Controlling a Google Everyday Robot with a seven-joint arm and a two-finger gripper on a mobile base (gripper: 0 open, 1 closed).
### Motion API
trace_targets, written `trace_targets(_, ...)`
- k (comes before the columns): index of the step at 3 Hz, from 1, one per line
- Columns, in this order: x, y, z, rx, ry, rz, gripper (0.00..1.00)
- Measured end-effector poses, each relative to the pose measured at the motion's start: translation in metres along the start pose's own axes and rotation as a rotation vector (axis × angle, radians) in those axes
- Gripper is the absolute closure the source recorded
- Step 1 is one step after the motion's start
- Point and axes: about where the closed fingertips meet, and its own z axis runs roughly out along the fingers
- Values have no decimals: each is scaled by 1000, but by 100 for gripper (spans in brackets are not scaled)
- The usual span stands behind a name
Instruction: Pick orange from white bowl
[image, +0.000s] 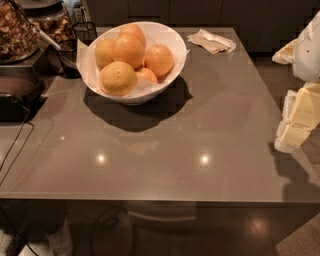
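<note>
The white bowl (134, 96) stands at the back left of the grey-brown table (200, 125), lined with white paper. It holds several oranges. A deep-orange one (128, 50) sits on top in the middle, with another (159, 59) to its right. A paler, dimpled one (118, 78) lies at the front, and a small one (146, 75) is half hidden behind it. My gripper (299, 120), white with pale yellow parts, is at the right edge of the view. It is off the table's right side, far from the bowl and holding nothing that I can see.
A crumpled napkin (212, 41) lies at the back of the table. A black wire holder (84, 32) and jars of granola (15, 35) stand left of the bowl. A dark appliance (17, 97) with a cable (15, 145) sits at the left edge.
</note>
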Motion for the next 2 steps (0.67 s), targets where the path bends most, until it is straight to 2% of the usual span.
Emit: trace_targets(2,-7,-3,-5,13,-9,23,0)
